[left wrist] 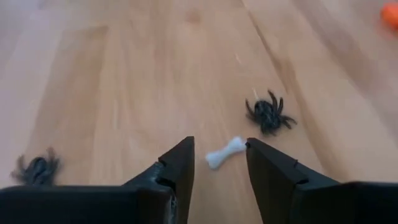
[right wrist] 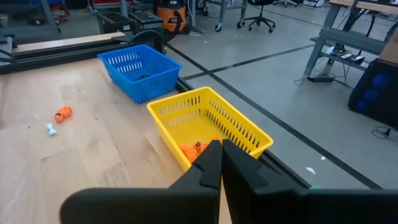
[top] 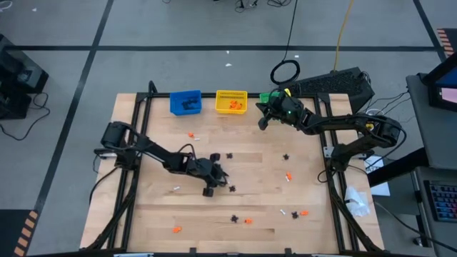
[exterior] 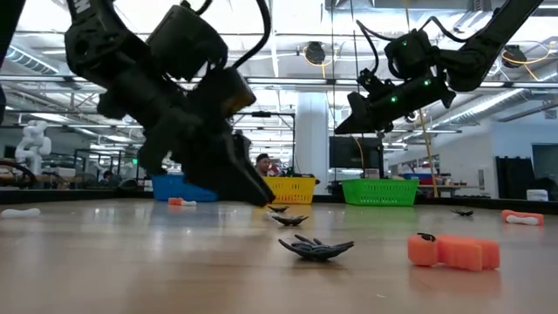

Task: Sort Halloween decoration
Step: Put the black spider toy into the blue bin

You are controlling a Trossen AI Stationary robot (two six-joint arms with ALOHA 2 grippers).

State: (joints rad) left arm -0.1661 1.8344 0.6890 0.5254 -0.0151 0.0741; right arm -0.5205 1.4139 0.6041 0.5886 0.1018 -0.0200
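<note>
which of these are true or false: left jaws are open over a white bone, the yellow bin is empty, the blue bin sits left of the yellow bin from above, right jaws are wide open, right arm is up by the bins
1. The left gripper has open jaws around a small white bone. True.
2. The yellow bin is empty. False: orange pieces lie inside it.
3. In the high view the blue bin sits left of the yellow bin. True.
4. The right gripper has jaws wide open. False: they are shut together.
5. The right gripper is up at the far edge by the bins. True.
</note>
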